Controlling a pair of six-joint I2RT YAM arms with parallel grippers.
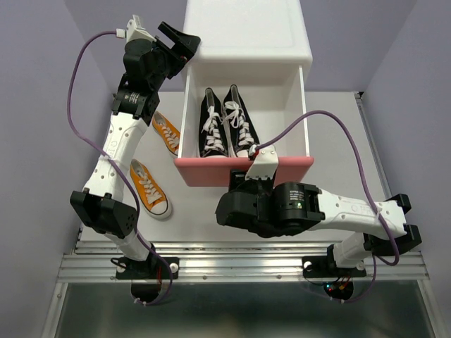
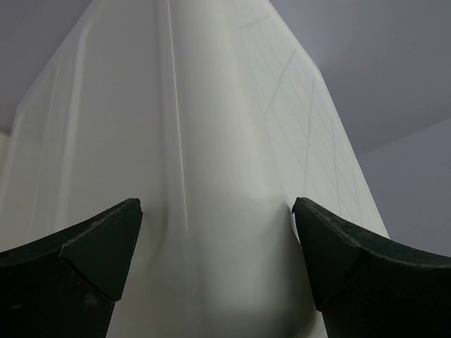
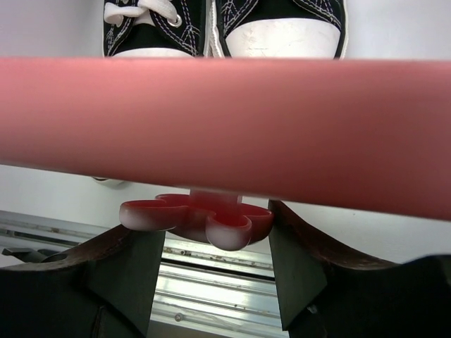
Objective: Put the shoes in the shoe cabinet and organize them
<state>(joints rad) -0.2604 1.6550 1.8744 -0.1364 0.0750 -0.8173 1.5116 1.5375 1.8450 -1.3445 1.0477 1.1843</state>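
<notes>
Bare drawer point(image 1: 280, 116) room right of black pair point(image 1: 225, 125); right arm point(image 1: 338, 208) across front

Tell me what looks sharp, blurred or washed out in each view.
Top view: evenly lit, sharp, cabinet top nearly washed out. Left wrist view: cabinet wall fills the frame, faintly reflective. Right wrist view: drawer front a close blur, black shoes behind sharper.

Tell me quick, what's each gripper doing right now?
Left gripper: open, straddling the shoe cabinet corner.
Right gripper: at the bunny knob; closed on it.
</notes>
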